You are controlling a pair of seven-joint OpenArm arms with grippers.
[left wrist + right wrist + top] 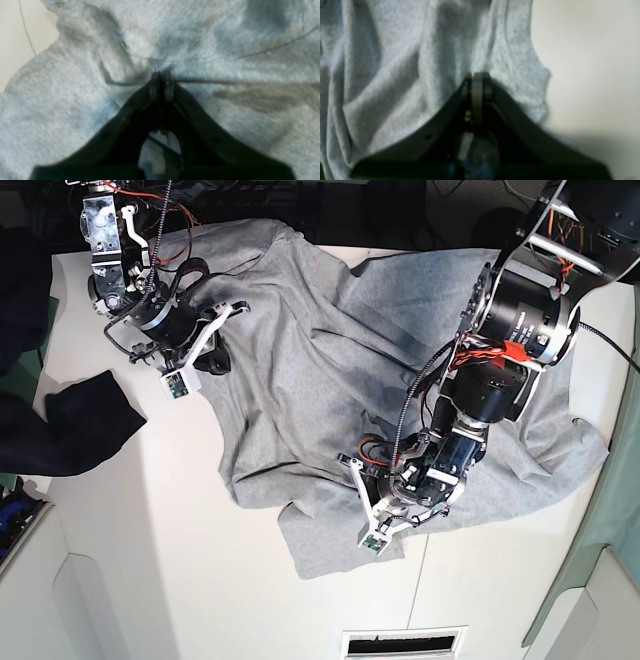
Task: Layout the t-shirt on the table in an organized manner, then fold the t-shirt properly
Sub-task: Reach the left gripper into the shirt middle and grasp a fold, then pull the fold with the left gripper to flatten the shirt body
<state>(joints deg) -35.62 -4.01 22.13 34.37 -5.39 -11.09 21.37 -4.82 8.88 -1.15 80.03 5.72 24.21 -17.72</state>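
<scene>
Left wrist view, shirt: We see the t-shirt (75, 112) fill almost the whole picture, grey and wrinkled.
Left wrist view, hand: Our left gripper (161, 83) has its two black fingers squeezed together on a small fold of the t-shirt.
Left wrist view, table: A bit of the white table (15, 37) shows at 10 o'clock.

Right wrist view, shirt: We see the t-shirt hang in long folds from 12 o'clock down to 8 o'clock.
Right wrist view, hand: Our right gripper (477, 82) is pinched tight on the cloth near the shirt's edge.
Right wrist view, table: The table fills the 3 o'clock side.

Base view, shirt: We see the t-shirt spread out and bumpy over the middle of the table.
Base view, hands: Our right gripper sits at 10 o'clock, our left gripper at 5 o'clock.
Base view, other: A dark cloth (70, 430) lies at 9 o'clock, off the shirt.
</scene>
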